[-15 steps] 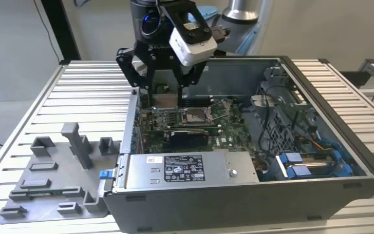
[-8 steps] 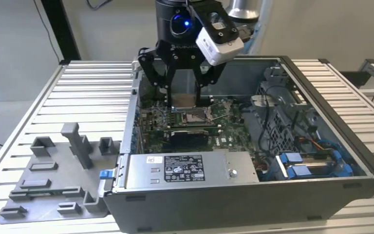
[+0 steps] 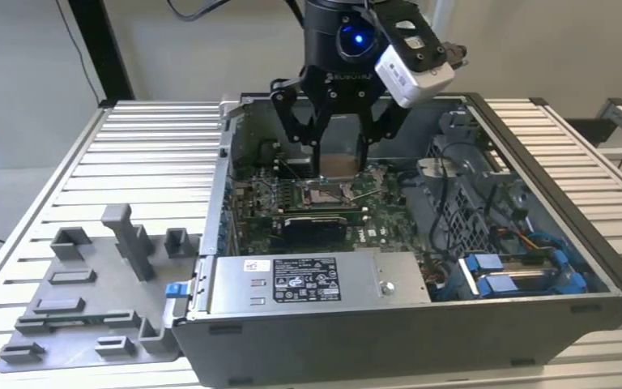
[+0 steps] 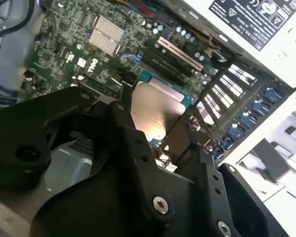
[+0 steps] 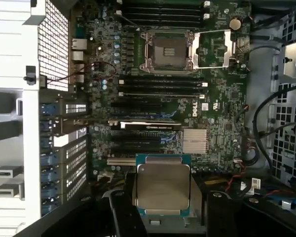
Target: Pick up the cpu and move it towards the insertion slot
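black gripper fingers hide the edges of the thin silvery square cpu they clench above the open grey computer case in the exterior view. in the first wrist view, the cpu hangs well apart from the silver metal-framed insertion slot on the green circuit board.

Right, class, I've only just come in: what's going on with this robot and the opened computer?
A robot arm's gripper is shut on the cpu, holding it up inside the open computer case. The chip is off the grey tray, which lies outside the case on the exterior view's left. It hangs above the green board, short of the insertion slot, whose metal frame stands open with its centre bare. So the cpu has been picked up but is not yet in the slot.
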### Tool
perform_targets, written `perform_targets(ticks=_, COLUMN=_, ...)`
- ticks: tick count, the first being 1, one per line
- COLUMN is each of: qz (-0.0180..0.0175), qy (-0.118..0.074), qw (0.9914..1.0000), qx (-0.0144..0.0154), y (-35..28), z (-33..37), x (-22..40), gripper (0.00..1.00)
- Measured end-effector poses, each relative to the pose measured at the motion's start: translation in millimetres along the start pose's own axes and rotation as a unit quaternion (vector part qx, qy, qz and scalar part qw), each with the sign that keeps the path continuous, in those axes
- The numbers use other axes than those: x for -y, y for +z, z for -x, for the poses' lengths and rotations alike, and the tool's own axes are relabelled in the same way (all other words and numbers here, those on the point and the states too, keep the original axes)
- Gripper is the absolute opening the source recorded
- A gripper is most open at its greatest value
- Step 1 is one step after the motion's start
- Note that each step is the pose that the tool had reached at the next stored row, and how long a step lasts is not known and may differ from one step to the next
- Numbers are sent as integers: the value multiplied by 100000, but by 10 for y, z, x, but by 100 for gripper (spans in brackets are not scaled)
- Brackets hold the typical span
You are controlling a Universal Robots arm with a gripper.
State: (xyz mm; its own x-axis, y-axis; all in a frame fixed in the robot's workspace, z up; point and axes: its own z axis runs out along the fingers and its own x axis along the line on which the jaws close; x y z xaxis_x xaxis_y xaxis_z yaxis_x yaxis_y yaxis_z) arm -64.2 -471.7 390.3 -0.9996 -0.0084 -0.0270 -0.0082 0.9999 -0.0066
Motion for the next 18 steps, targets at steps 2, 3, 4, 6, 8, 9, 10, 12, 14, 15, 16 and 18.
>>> perform_targets(ticks=2, qz=-1, qy=1, qw=100000, qx=29, y=2, z=78, x=-1, gripper=0)
perform_targets(ticks=3, qz=1, qy=0, qw=100000, qx=31, y=3, z=86, x=-1, gripper=0)
perform_targets(ticks=4, qz=-1, qy=1, qw=100000, qx=32, y=3, z=86, x=-1, gripper=0)
perform_targets(ticks=6, qz=0, qy=8, qw=100000, qx=30, y=3, z=86, x=-1, gripper=0)
perform_targets(ticks=8, qz=-7, qy=3, qw=100000, qx=29, y=2, z=87, x=-2, gripper=0)
perform_targets(ticks=9, qz=-5, qy=-1, qw=100000, qx=33, y=2, z=88, x=-6, gripper=0)
perform_targets(ticks=10, qz=-6, qy=0, qw=100000, qx=30, y=2, z=88, x=-19, gripper=0)
perform_targets(ticks=12, qz=1, qy=0, qw=100000, qx=32, y=3, z=87, x=-54, gripper=0)
perform_targets(ticks=14, qz=-9, qy=-1, qw=100000, qx=29, y=1, z=86, x=-113, gripper=0)
perform_targets(ticks=15, qz=2, qy=3, qw=100000, qx=34, y=2, z=86, x=-150, gripper=0)
perform_targets(ticks=16, qz=-7, qy=3, qw=100000, qx=29, y=1, z=85, x=-195, gripper=0)
perform_targets(ticks=18, qz=-1, qy=4, qw=100000, qx=33, y=1, z=84, x=-283, gripper=0)
